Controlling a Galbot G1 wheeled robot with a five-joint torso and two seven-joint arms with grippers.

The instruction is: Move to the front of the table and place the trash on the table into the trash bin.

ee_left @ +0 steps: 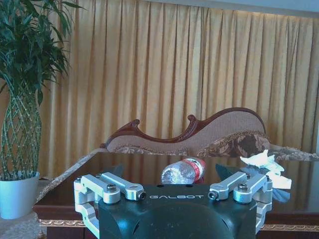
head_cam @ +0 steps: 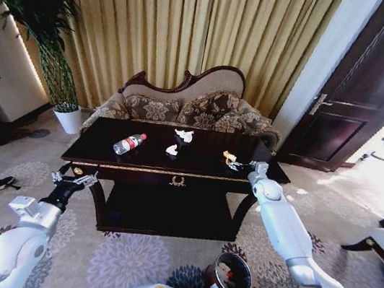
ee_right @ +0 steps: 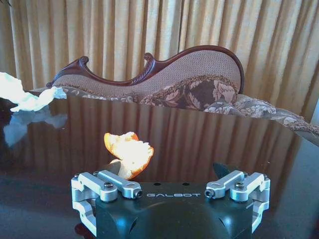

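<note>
Gold pleated curtains (head_cam: pixel 196 28) cover the far wall from floor upward. In front of them stands a carved dark-wood sofa (head_cam: pixel 190 107) with floral upholstery and a curved backrest. At the far left a tall leafy plant (head_cam: pixel 46 26) with a woven trunk grows from a white pot (head_cam: pixel 70 119). On the right a dark panelled door (head_cam: pixel 375 93) stands beside a bright opening where daylight spills onto the floor. A pale carpet (head_cam: pixel 122 264) with purple flower patterns covers the near floor.

White rounded arms, black silver-linked left claw (head_cam: pixel 73 181) marked GALBOT
</note>
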